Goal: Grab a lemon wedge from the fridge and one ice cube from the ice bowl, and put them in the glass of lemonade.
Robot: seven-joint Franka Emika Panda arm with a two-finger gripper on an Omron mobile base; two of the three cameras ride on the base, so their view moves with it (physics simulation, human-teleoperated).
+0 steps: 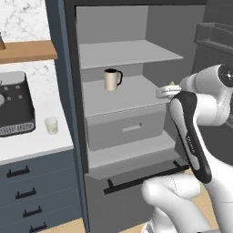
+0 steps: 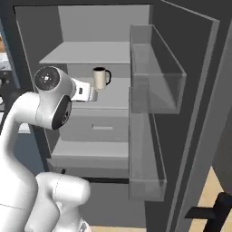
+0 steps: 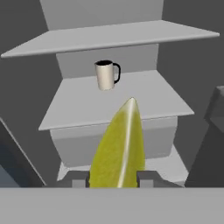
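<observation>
In the fridge (image 1: pixel 136 82): one mug (image 3: pixel 106 75); pincer (image 3: pixel 116 178) grips one lemon wedge (image 3: pixel 119 151).

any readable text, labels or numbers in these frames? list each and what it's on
None can be read.
Small white lettering runs along the dark band of the arm's forearm in the left base view: too small and blurred to read.
The beige mug, the fridge shelves, the lemon wedge and the coffee machine show no legible print.

A mug (image 1: pixel 111 79) stands on the fridge's (image 1: pixel 136 54) middle shelf; the glass of lemonade (image 1: pixel 51 125) sits near the counter's (image 1: pixel 32 148) right edge.
</observation>
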